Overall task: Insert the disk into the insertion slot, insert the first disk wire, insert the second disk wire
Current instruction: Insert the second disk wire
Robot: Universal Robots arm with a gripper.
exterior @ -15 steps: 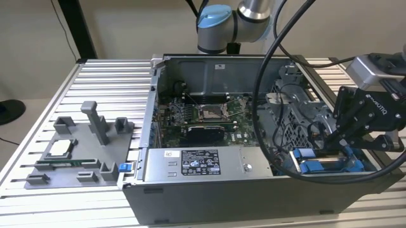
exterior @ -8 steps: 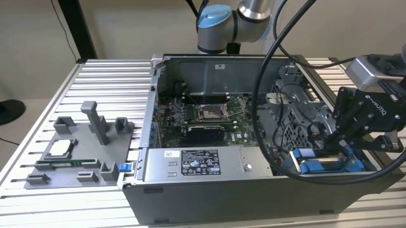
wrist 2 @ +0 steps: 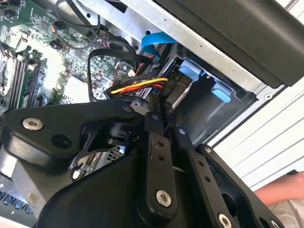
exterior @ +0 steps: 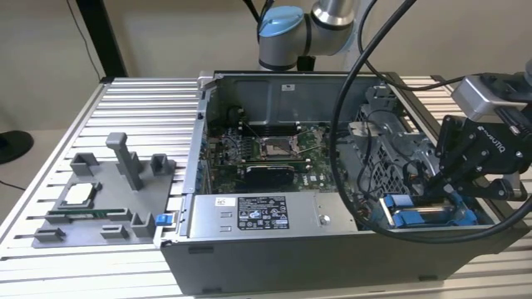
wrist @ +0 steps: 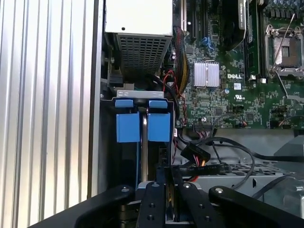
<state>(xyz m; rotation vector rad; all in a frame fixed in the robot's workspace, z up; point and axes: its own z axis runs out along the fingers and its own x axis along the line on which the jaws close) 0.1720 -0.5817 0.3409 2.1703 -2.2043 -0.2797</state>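
Disk (wrist 2: 184, 90) sits down inside the insertion slot (wrist 2: 213, 116), which is in the corner of the open computer case (exterior: 249, 261) next to the grey power-supply box (exterior: 261, 215). In the second wrist view I see its silver end between the slot's blue tabs (wrist 2: 190, 71). A plug with yellow, red and black wires (wrist 2: 142, 85) is right at that end.

As for writing, the power-supply box carries a white printed label (exterior: 261, 213) on the side that faces the exterior view. A smaller white label (exterior: 288, 87) sits on the case's far inner wall. The hand (exterior: 440, 193) has white lettering on its black body, and the motherboard (wrist: 228, 85) shows a small white logo near its silver heat sink (wrist: 207, 75).

My hand hangs over the case's slot corner, reaching down just above the disk. In both wrist views it sits right at the bundle of black cables (wrist: 209, 167) beside the slot. Its fingers are drawn together, but I cannot tell whether it has hold of anything.

Outside the case, on the ribbed desk (exterior: 141, 93), stands a grey parts fixture (exterior: 99, 199), well apart from the hand.
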